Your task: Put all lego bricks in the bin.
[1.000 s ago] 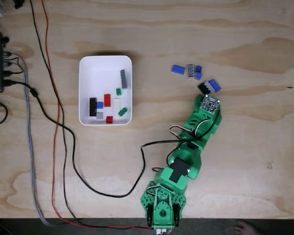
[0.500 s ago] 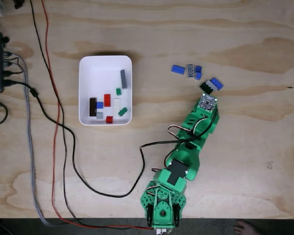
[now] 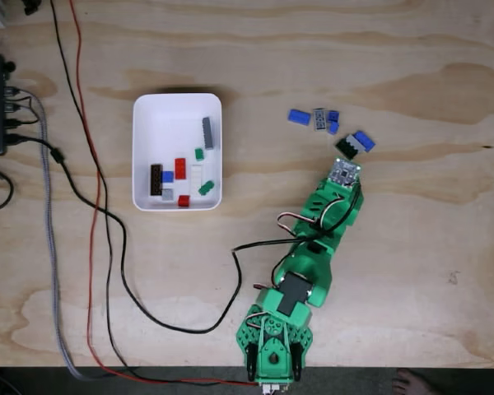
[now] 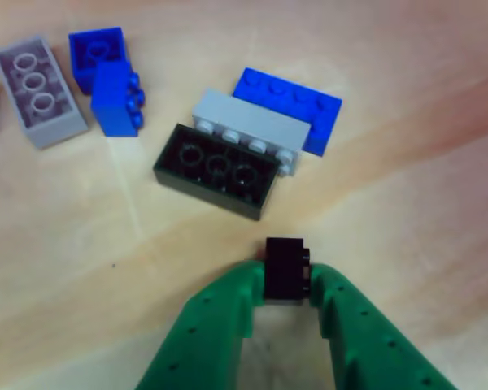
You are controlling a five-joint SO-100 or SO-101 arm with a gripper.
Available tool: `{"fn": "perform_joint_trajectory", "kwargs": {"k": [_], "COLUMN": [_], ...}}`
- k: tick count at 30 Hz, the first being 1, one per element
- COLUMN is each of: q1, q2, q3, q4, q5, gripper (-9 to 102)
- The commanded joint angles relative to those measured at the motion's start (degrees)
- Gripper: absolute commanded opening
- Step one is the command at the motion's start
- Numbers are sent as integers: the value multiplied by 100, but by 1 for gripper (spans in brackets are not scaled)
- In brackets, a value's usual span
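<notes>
The hand [image 4: 286, 280] is pinching what looks like a small black brick [image 4: 285, 266] just short of the black-grey-blue cluster [image 4: 220, 169] on the desk [image 3: 412, 247], so carrying it left to the bin [image 3: 174, 111] seems next.

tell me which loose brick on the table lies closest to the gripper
The big black brick, lying hollow side up just beyond the gripper; the grey and blue ones sit behind it.

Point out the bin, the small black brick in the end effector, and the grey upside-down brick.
bin [image 3: 174, 115]: fixed view, bare floor near its top.
small black brick [image 4: 285, 268]: other view, its dark top face.
grey brick [image 4: 39, 91]: other view, its hollow underside.
</notes>
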Motion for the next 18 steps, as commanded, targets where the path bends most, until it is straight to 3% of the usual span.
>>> {"fn": "perform_joint_trajectory", "kwargs": {"k": [1, 5, 7, 11, 14, 18], "q1": [-782, -2188, -3015, -4368, -4983, -5405], "q2": [2505, 3902, 3674, 2610, 1819, 1336], "q3": [-571, -1925, -3076, -4852, -5414, -5194], "q4": [1951, 4711, 6144, 7901, 8534, 8736], "q5": [765, 1345, 1652, 2259, 2593, 2979], "gripper": [0, 0, 0, 0, 3, 16]}}
